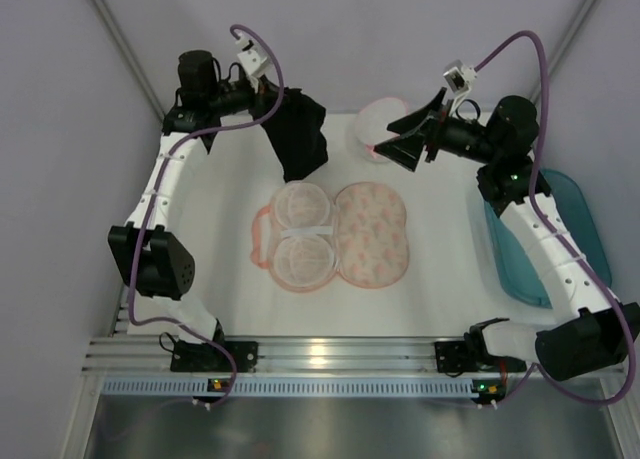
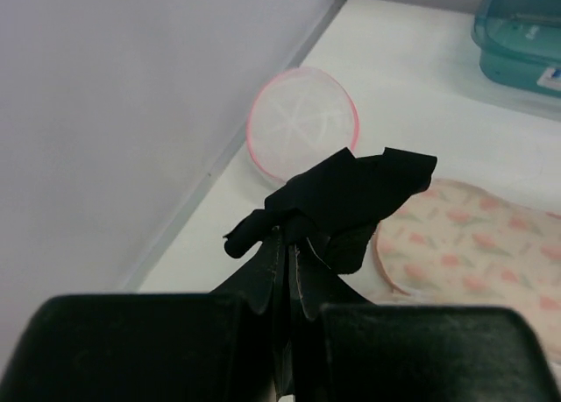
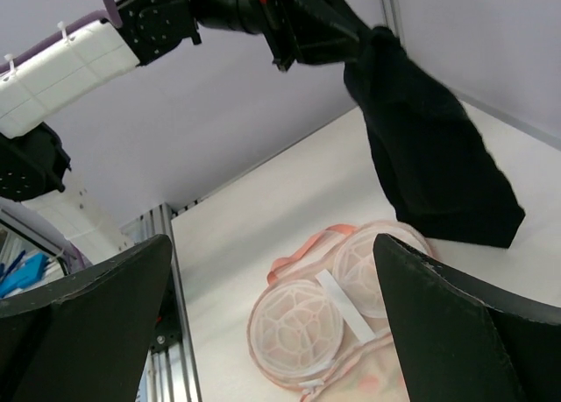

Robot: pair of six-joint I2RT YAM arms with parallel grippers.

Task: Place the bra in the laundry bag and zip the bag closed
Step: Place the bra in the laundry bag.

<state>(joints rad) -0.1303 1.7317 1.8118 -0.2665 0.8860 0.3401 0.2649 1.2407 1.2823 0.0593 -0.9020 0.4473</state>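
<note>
Overhead view. The left tool, in the upper left of the frame, is fully closed and pinches the top edge of the bra. The black fabric hangs limp from it, above the counter, with its lower end just above the upper edge of the laundry bag. The bag lies opened flat at the centre of the frame, with two round mesh halves on the left and the speckled halves on the right. The right tool, upper right of centre, has its jaws spread wide and grips nothing. It is beside a small white pouch with a pink rim. A teal tub sits at the right edge.
</note>
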